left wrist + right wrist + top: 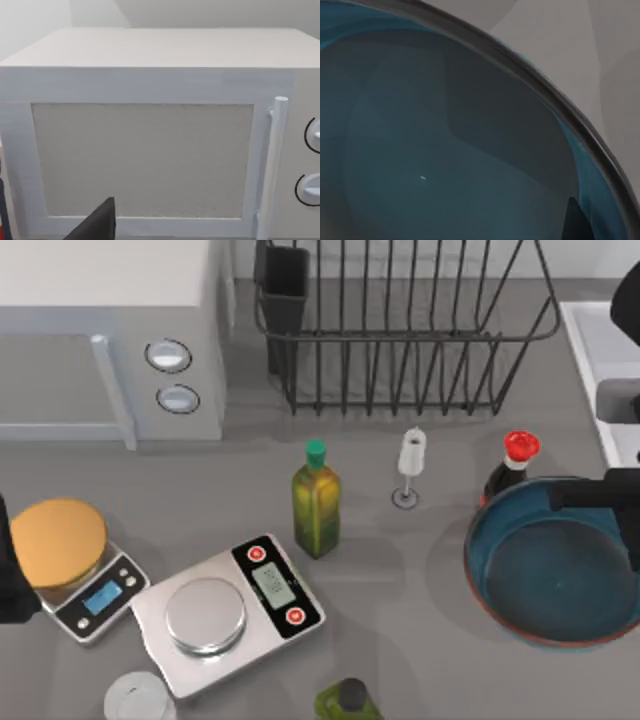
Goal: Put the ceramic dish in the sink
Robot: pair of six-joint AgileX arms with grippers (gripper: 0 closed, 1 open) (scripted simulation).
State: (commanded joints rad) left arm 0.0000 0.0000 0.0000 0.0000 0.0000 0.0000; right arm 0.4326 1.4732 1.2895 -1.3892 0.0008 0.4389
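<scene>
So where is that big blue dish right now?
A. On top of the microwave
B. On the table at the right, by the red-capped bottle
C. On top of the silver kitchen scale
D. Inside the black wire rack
B: the ceramic dish sits on the table's right side, just beside the red-capped bottle.

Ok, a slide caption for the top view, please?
Right gripper over the blue ceramic dish, sink behind it, left arm parked by the scales.
</scene>
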